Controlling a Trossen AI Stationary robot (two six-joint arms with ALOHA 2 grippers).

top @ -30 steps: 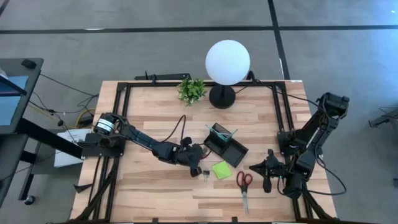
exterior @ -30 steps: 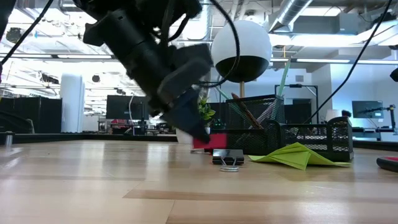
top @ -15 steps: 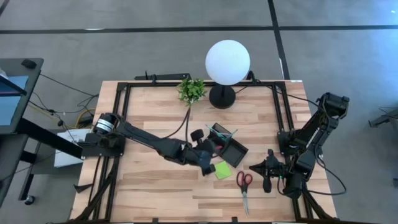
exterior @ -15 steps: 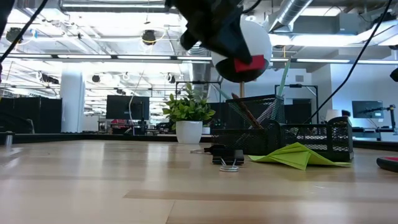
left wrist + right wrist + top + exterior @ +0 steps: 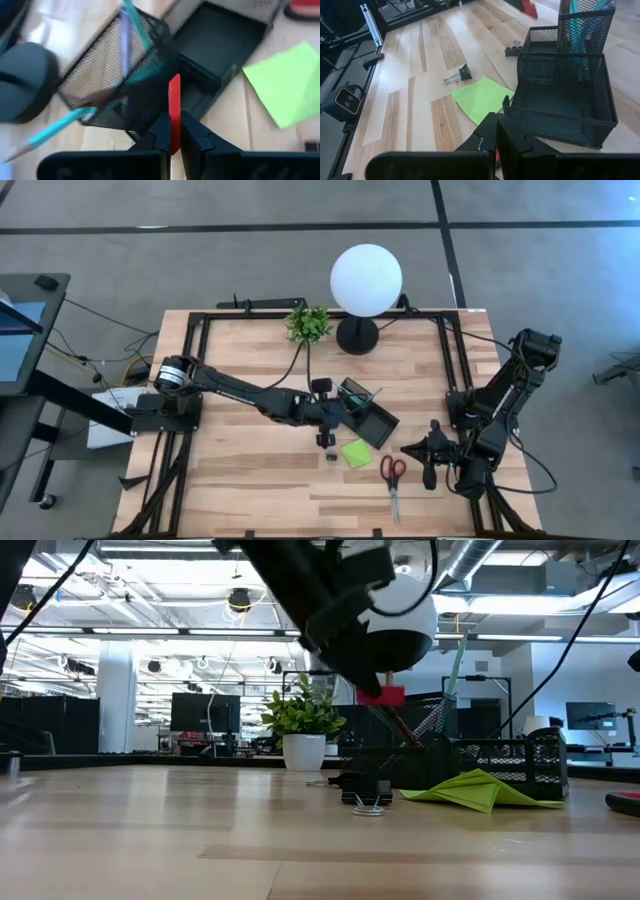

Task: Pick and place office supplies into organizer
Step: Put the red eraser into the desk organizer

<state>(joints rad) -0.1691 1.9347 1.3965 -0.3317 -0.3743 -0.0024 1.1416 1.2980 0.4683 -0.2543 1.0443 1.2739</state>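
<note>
One arm extended: left fingers pinching red piece above organizer

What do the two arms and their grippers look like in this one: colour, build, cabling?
Both arms are dark, near-black, jointed links. The left arm has a silvery ring at its base joint, and a thin black cable loops above its wrist. The left gripper and right gripper each have two matte black, angular fingers. The right arm is chunkier-looking, with black cables trailing off its base.

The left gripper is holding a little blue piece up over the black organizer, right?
Not quite: the piece is red, not blue, as the left wrist view shows. The left gripper is shut on it, up over the black organizer.
</note>
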